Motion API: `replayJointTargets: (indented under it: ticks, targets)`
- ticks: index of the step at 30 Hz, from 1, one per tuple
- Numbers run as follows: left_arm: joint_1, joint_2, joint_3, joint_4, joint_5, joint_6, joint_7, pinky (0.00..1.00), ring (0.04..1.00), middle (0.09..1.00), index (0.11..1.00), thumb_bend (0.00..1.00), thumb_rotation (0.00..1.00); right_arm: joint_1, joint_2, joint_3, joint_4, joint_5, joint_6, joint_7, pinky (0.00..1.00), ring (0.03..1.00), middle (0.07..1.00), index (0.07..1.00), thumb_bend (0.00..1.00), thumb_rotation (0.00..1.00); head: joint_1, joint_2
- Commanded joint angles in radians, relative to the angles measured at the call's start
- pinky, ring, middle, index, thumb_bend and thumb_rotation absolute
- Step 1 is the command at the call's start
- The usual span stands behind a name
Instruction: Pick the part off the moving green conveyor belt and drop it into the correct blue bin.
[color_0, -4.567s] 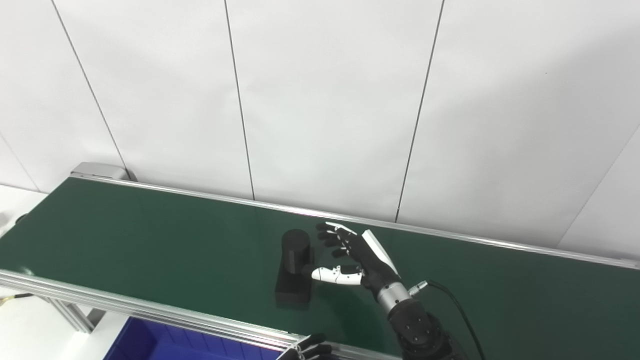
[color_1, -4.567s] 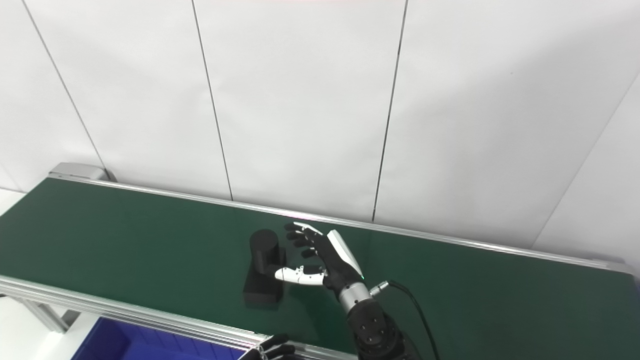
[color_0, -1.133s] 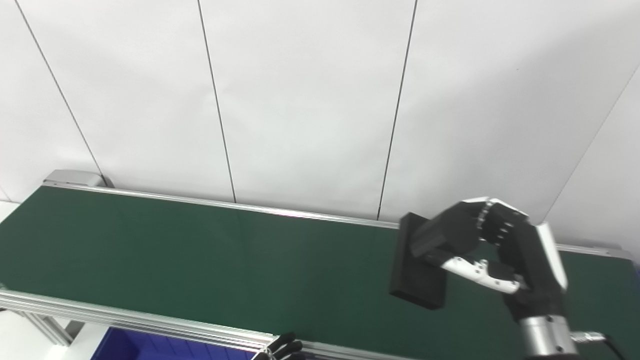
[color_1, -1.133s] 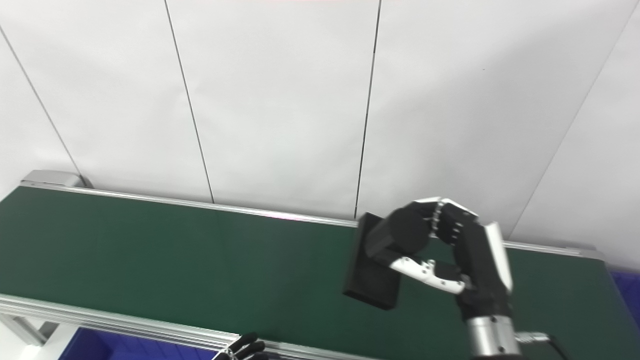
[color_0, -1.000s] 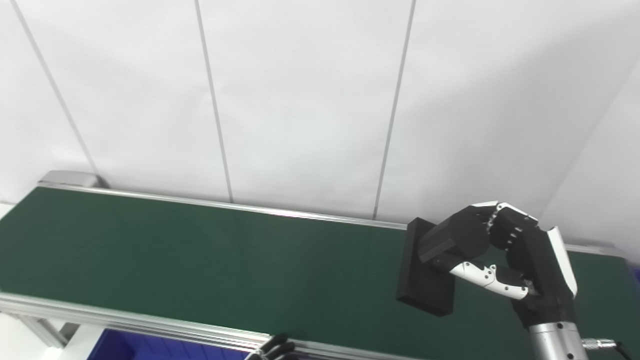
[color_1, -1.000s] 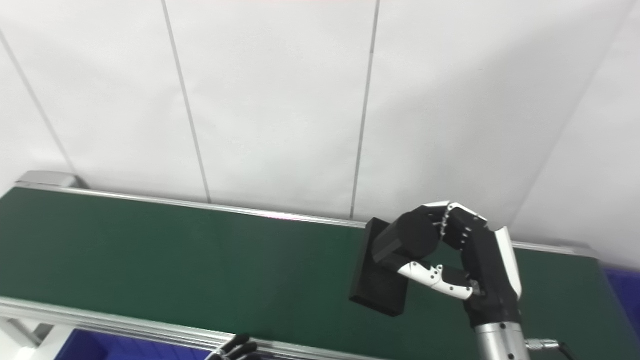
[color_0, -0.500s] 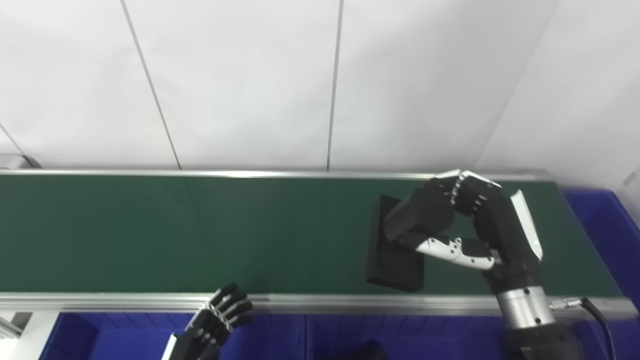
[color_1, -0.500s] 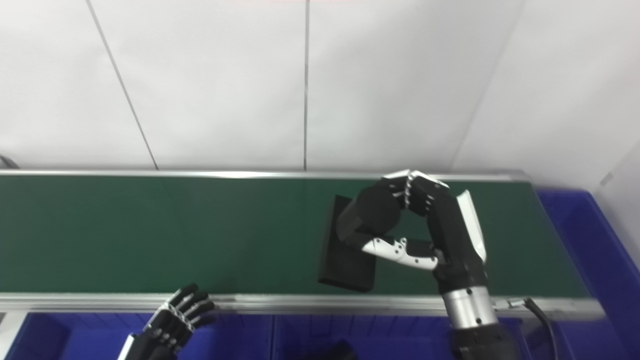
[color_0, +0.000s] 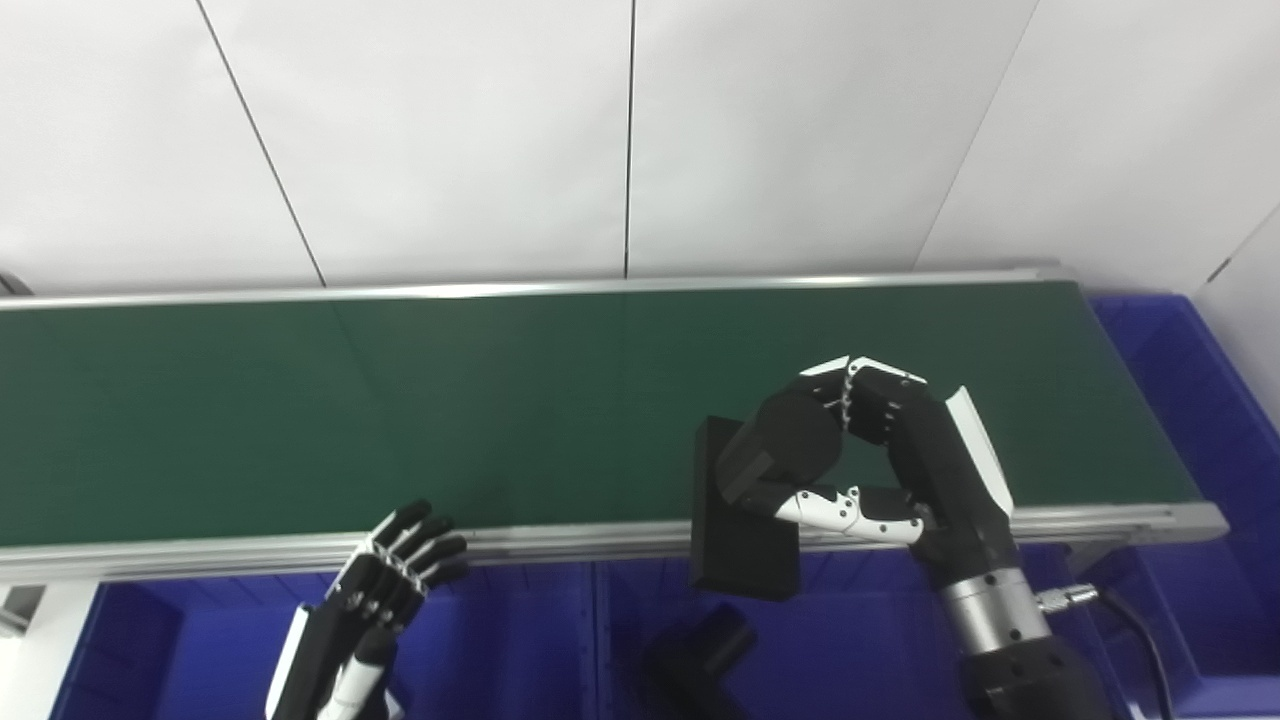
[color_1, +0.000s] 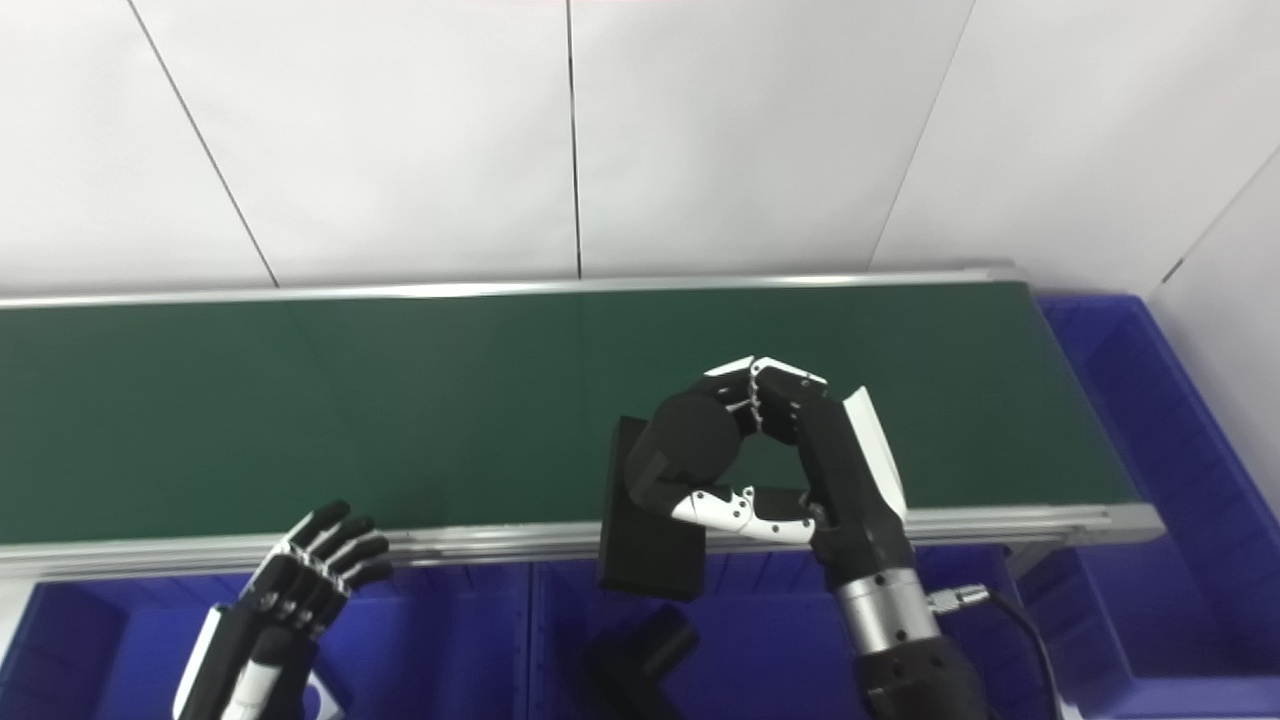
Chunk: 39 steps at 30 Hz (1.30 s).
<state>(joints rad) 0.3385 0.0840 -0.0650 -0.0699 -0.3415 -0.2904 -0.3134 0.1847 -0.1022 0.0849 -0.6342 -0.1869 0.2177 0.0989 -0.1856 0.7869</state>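
Black part (color_0: 745, 520): the right hand (color_0: 880, 470) is clamping its round knob, carrying it clear of the green belt (color_0: 400, 400), over the near rail, presumably for dropping into the blue bin (color_0: 850, 640) below. Left hand (color_0: 385, 600): waiting with fingers apart, holding nothing, over another bin.

Green conveyor belt (color_0: 400, 400), silver side rails (color_0: 560, 541), surface bare

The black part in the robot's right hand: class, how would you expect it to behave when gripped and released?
The black part looks rigid: its flat plate stays straight though the right hand grips only the cylinder. Held off-centre, it may swing. Released, it would probably drop without rolling.
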Motion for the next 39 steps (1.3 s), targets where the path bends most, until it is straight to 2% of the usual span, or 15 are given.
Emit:
replayJointTargets:
  ticks: [1,14,25,33,39]
  targets:
    - [0.003,0.0,0.005,-0.049,-0.015,0.0,0.005,0.71,0.762,0.799,0.834,0.79,0.62,0.009,0.009,0.007,-0.006,-0.011,-0.044,-0.012,0.39,0.422,0.498,0.513,0.52,0.0,0.0,0.006]
    - [0.009,-0.007,0.011,-0.095,-0.016,0.046,0.014,0.71,0.762,0.798,0.833,0.78,0.63,0.079,-0.03,0.048,0.121,-0.169,-0.162,-0.035,0.36,0.412,0.505,0.514,0.52,0.0,-0.024,0.041]
    - [0.002,-0.001,0.019,-0.121,-0.013,0.071,0.014,0.71,0.758,0.796,0.837,0.79,0.64,0.101,-0.052,0.066,0.155,-0.254,-0.161,-0.047,0.35,0.411,0.515,0.508,0.52,0.0,-0.067,0.071]
    - [-0.002,-0.002,0.015,-0.144,-0.018,0.096,0.016,0.7,0.753,0.791,0.831,0.81,0.64,0.07,-0.061,0.07,0.239,-0.277,-0.164,-0.05,0.36,0.414,0.514,0.509,0.52,0.0,-0.103,0.09]
    - [-0.008,-0.001,0.015,-0.16,-0.023,0.115,0.015,0.69,0.746,0.789,0.832,0.82,0.64,0.045,-0.081,0.093,0.295,-0.316,-0.139,-0.033,0.36,0.397,0.492,0.533,0.51,0.0,-0.124,0.106]
